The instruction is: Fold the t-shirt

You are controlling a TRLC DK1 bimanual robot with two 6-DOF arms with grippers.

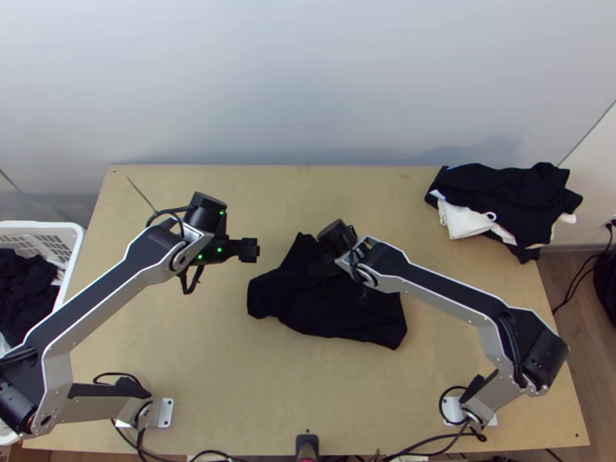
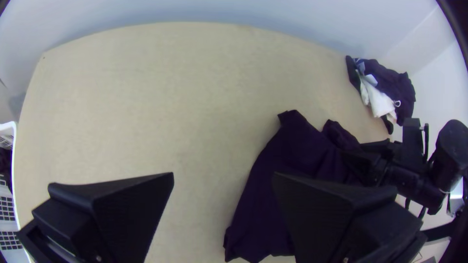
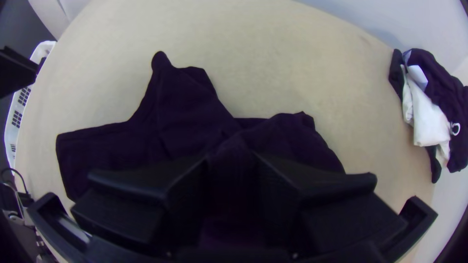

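A black t-shirt [image 1: 346, 308] lies bunched and unevenly spread on the middle of the table, with a corner pointing toward the back. My left gripper [image 1: 248, 250] is over bare table, left of the shirt's upper part. In the left wrist view, the left gripper [image 2: 223, 182] stands open with nothing between its fingers, and the dark shirt [image 2: 258, 209] passes beneath one finger. My right gripper [image 1: 317, 269] is low over the shirt's upper part. The right wrist view has the right gripper [image 3: 230, 168] with fingers apart and raised, wrinkled cloth of the shirt [image 3: 180, 107] between and beyond them.
A pile of black and white clothes [image 1: 500, 200] lies at the table's back right corner. A white basket [image 1: 73, 239] holding dark clothes stands beside the left edge. Bare wood [image 1: 208, 331] extends left of the shirt and behind it.
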